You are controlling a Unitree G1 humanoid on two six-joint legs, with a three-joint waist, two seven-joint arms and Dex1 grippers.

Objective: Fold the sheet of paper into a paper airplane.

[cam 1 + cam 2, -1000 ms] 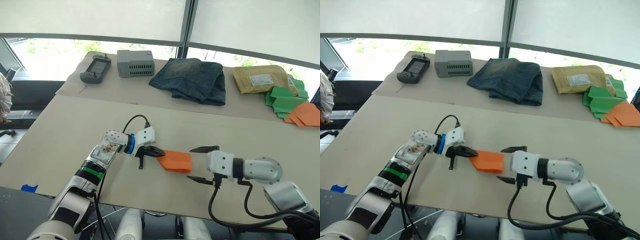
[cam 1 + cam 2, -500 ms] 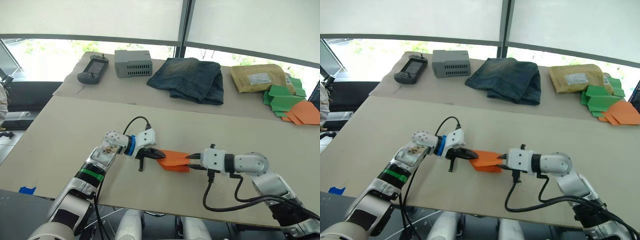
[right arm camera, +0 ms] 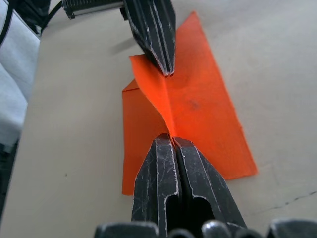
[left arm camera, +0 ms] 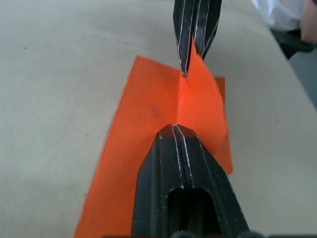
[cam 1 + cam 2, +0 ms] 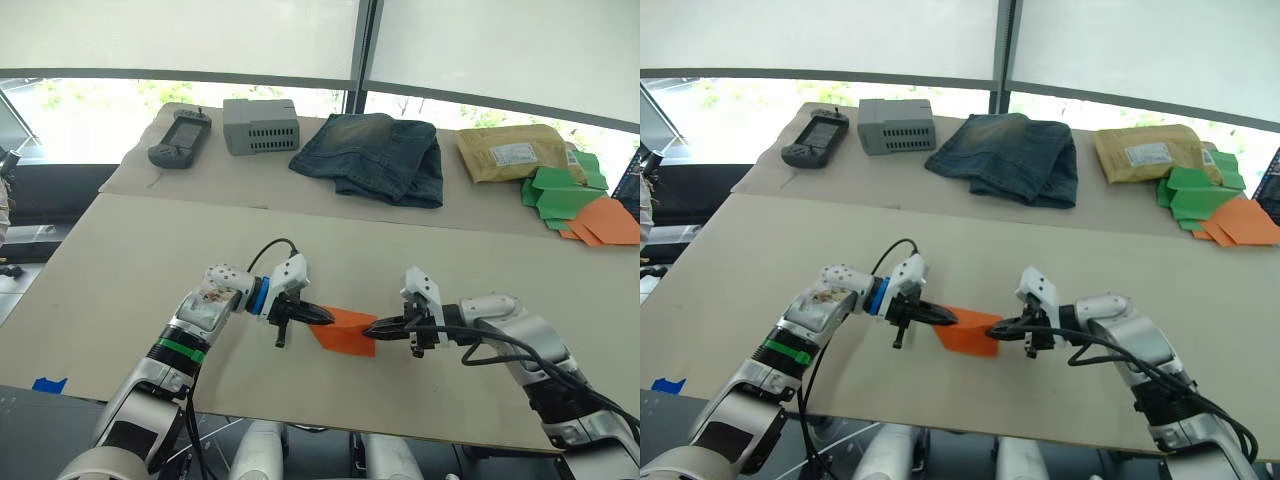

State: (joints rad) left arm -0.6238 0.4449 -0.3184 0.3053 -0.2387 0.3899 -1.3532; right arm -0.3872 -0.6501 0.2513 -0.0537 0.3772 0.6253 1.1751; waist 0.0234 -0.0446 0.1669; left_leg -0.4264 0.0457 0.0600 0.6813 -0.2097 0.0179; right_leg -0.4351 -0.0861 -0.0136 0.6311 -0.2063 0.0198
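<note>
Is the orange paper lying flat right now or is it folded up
Folded, partly raised. The sheet of paper shows a ridge crease pinched at opposite ends by the left gripper and right gripper.

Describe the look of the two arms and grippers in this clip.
Both arms are silver-white with black cables looping off the wrists. The left arm has a green band and a blue wrist ring. The left gripper and right gripper each have two ridged black fingers on a white housing.
</note>
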